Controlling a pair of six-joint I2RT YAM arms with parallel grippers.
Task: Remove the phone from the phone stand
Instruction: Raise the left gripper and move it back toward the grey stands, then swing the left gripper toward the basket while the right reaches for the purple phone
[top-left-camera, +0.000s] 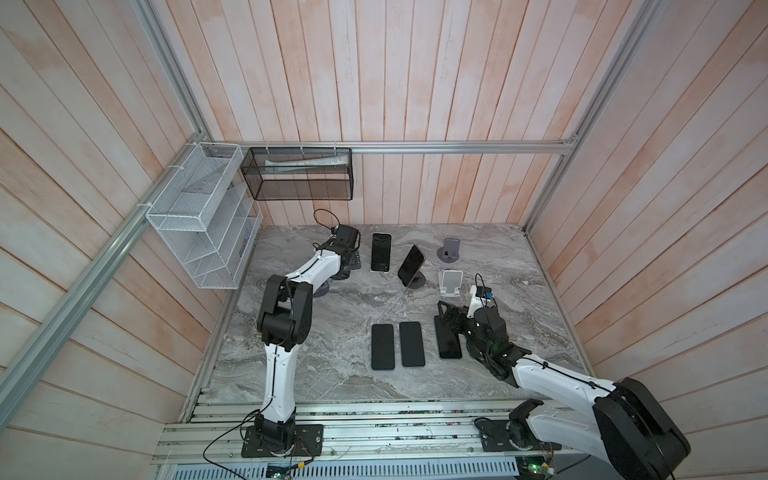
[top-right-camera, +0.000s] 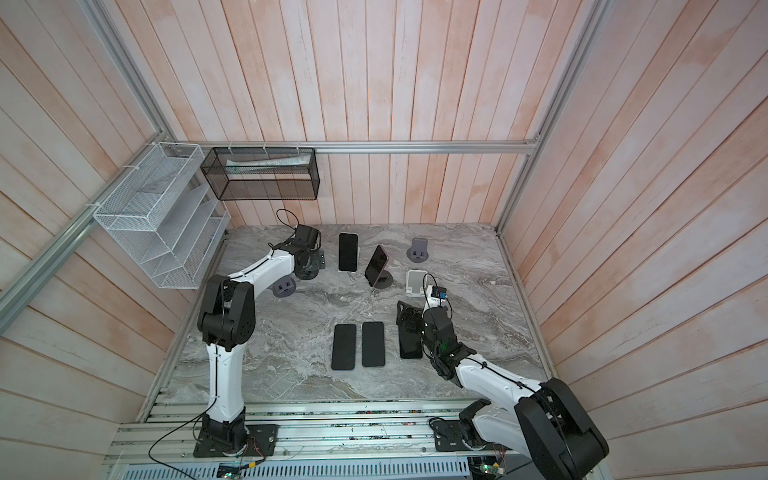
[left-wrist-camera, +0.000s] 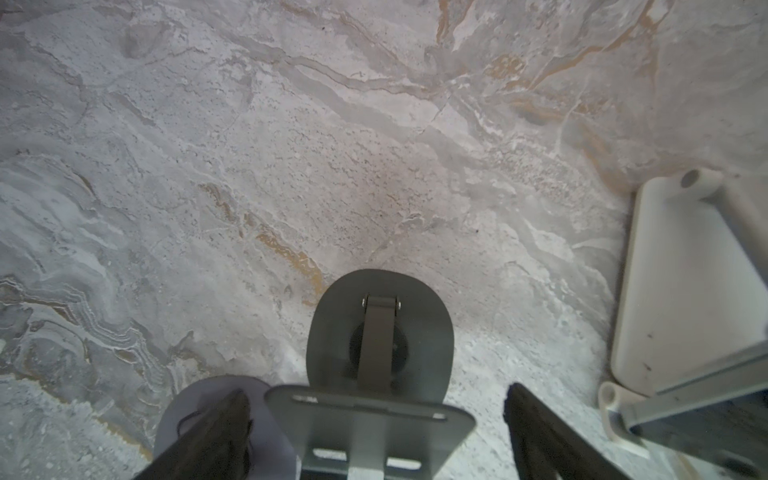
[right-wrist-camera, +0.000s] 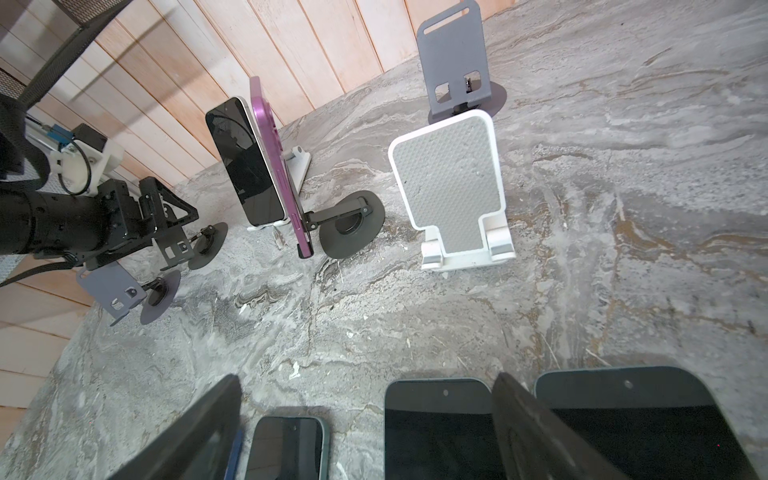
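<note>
Marble table (top-left-camera: 332, 303): left tool (left-wrist-camera: 376, 390) spread wide astride grey stand (left-wrist-camera: 419, 345), empty; right tool (right-wrist-camera: 368, 380) spread wide, empty.

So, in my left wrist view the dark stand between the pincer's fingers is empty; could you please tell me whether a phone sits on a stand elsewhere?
Observer: Yes, a purple phone leans on a dark round-base stand.
Operator: Thank you; and on the right side?
Observer: The right pincer is open over a phone lying flat.
Operator: And which stands are free?
Observer: The white stand and the grey stand behind it are both empty.
</note>
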